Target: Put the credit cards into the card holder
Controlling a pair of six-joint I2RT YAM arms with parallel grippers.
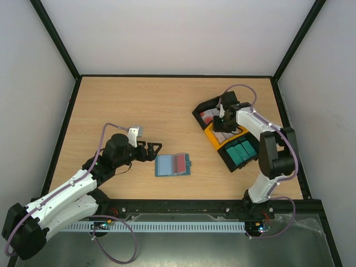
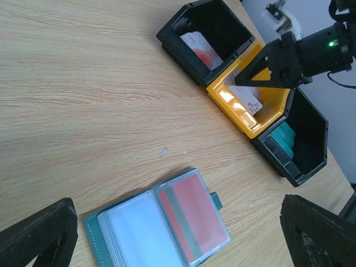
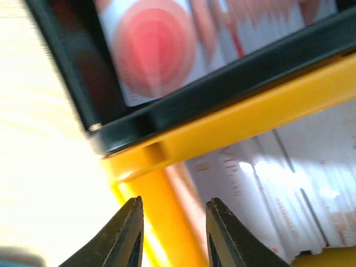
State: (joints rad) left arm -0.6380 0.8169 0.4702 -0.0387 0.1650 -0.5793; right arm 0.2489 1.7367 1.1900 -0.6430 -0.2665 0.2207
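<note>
Card holder (image 1: 173,165) lies open at the middle of the wooden table (image 1: 139,105), a reddish card (image 2: 194,217) in its right-hand sleeve. Just to its left is the left gripper (image 1: 154,150), jaws wide and empty. Farther right, a white card (image 2: 200,50) rests in the black bin (image 2: 222,25). A second white card (image 2: 248,100) lies in the yellow bin (image 2: 245,119), where the right gripper (image 3: 172,236) hovers low, jaws narrowly parted, holding nothing.

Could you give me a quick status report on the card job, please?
Left end effector open, empty, by wallet. Right end effector open over card in yellow bin. Wallet open, red card inside. Nothing blocking.
</note>
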